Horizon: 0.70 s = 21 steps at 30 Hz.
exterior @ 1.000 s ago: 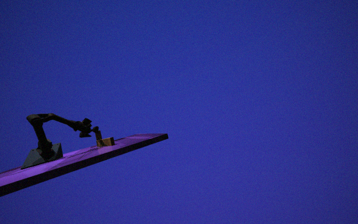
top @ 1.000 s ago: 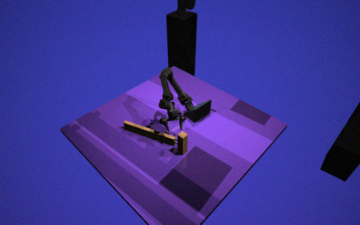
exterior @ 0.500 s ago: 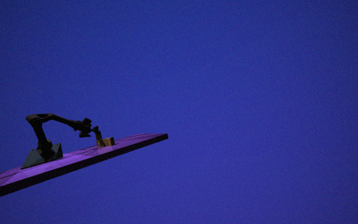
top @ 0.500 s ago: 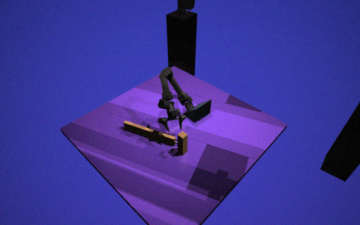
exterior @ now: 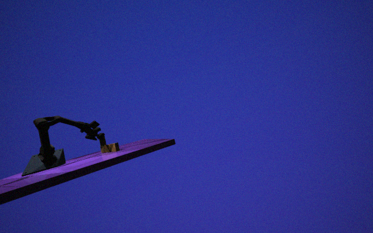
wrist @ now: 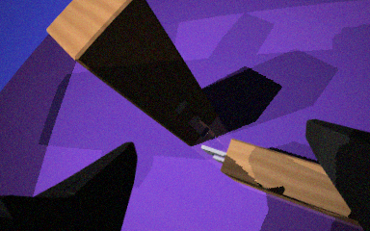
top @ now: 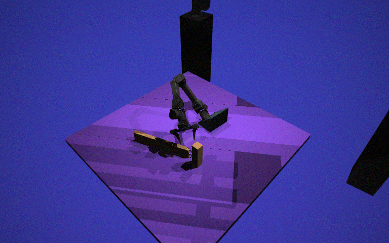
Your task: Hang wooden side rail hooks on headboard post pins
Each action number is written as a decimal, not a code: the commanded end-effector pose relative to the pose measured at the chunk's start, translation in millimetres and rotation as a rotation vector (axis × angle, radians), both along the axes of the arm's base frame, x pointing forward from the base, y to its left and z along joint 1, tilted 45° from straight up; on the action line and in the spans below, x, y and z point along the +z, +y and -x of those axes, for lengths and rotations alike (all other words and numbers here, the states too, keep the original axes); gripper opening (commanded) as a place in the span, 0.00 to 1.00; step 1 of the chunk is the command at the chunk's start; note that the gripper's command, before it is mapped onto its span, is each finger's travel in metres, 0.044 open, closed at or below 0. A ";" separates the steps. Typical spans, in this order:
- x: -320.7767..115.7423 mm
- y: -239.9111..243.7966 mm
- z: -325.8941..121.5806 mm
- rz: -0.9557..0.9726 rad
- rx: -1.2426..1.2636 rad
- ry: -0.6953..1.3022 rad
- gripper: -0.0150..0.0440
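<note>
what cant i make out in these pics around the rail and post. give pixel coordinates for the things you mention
- Pins in the slot of the post (top: 197, 154) (wrist: 129, 67): wrist view, lost in dark shadow.
- Far end of the rail (top: 161, 143) (wrist: 288, 177): wrist view, cut off by the frame edge.
- Hook shapes (wrist: 214, 153): top view, too small to read.
- Slot in the post: exterior view, too small and dark.
</note>
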<state>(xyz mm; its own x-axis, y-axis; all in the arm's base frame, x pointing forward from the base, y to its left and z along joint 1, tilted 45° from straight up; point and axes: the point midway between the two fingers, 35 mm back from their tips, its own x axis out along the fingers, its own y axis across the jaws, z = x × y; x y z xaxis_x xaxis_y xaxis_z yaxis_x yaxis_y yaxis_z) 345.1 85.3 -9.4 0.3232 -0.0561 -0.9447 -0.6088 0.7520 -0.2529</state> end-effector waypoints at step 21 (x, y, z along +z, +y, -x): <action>20.1 -22.0 -27.8 0.198 -1.578 -0.176 1.00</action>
<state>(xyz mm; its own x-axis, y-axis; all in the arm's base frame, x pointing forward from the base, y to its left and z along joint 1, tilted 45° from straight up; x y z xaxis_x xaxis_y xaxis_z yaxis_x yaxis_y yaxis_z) 363.9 76.2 1.1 0.1061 -0.3047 -0.9465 0.1929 0.9401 -0.2810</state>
